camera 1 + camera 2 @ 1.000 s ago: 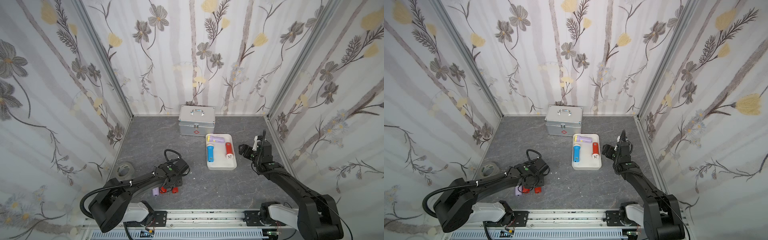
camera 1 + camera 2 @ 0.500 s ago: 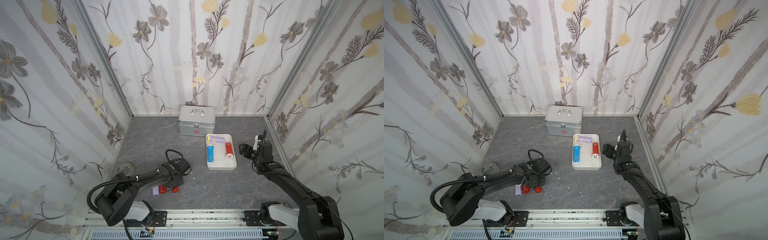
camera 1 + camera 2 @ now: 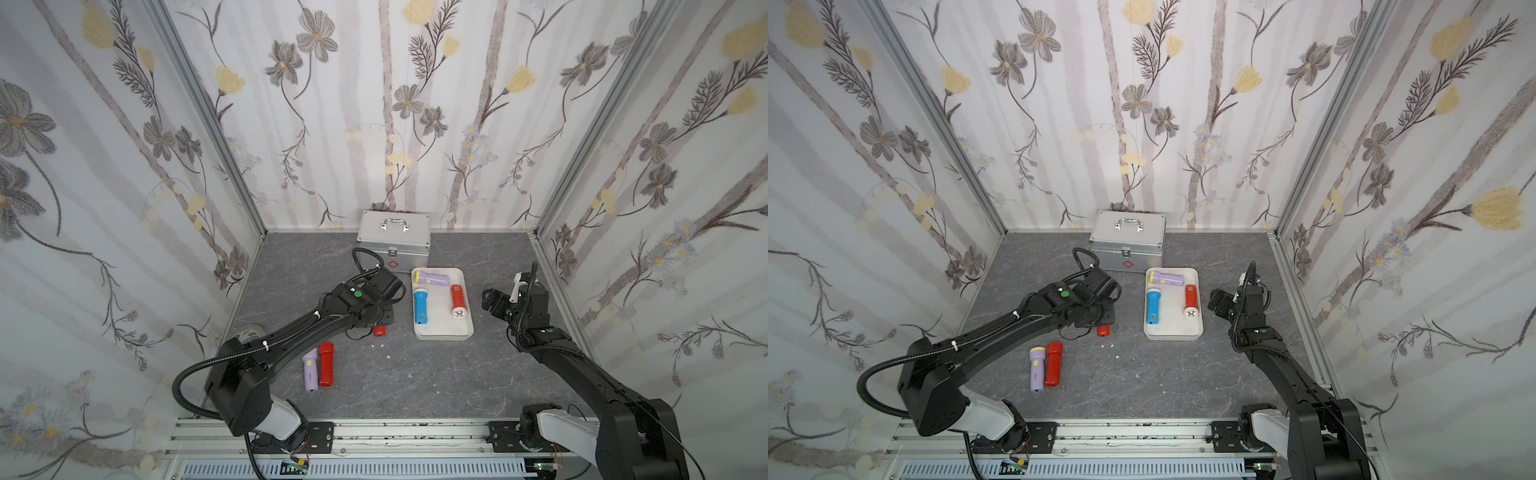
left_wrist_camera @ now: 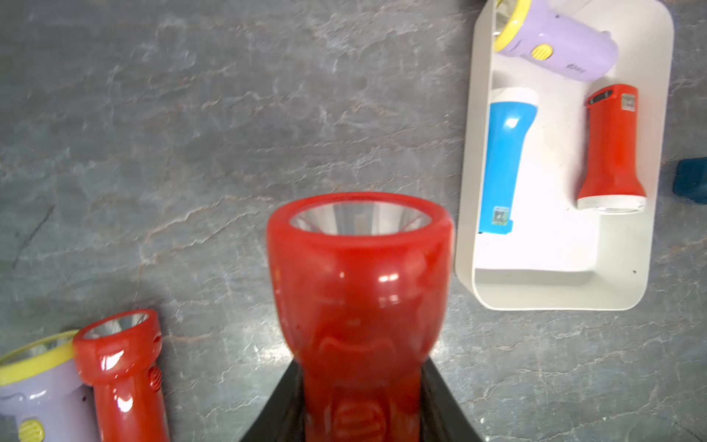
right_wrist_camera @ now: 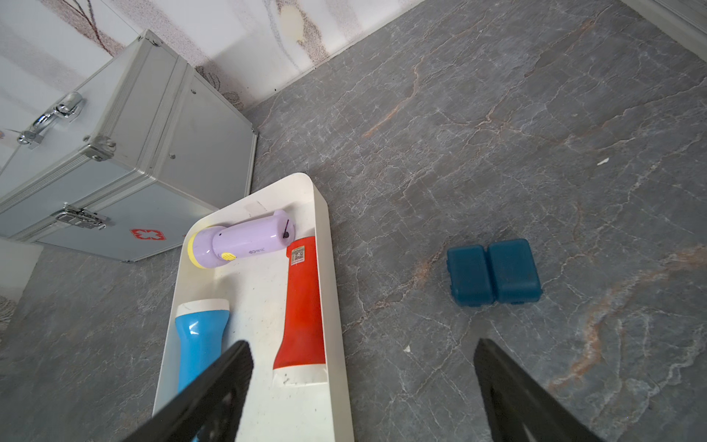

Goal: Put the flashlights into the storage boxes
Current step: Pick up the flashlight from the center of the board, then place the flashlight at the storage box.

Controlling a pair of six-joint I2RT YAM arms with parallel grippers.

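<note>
In both top views, your left claw (image 3: pixel 374 323) grips a red flashlight (image 3: pixel 1103 331) just left of the white tray (image 3: pixel 442 333). The tray holds a lilac flashlight (image 3: pixel 434 278), a blue flashlight (image 3: pixel 420 306) and a white-headed red flashlight (image 3: pixel 457 300). A second lilac flashlight (image 3: pixel 310 370) and a loose red flashlight (image 3: pixel 326 363) lie side by side on the worktop (image 3: pixel 415 382).

Left wrist view: black fingers (image 4: pixel 277 421) clamp the red body.

Right wrist view: your right claw (image 5: pixel 363 344) gapes wide and empty by the tray's edge, near a dark blue block (image 5: pixel 495 273).
</note>
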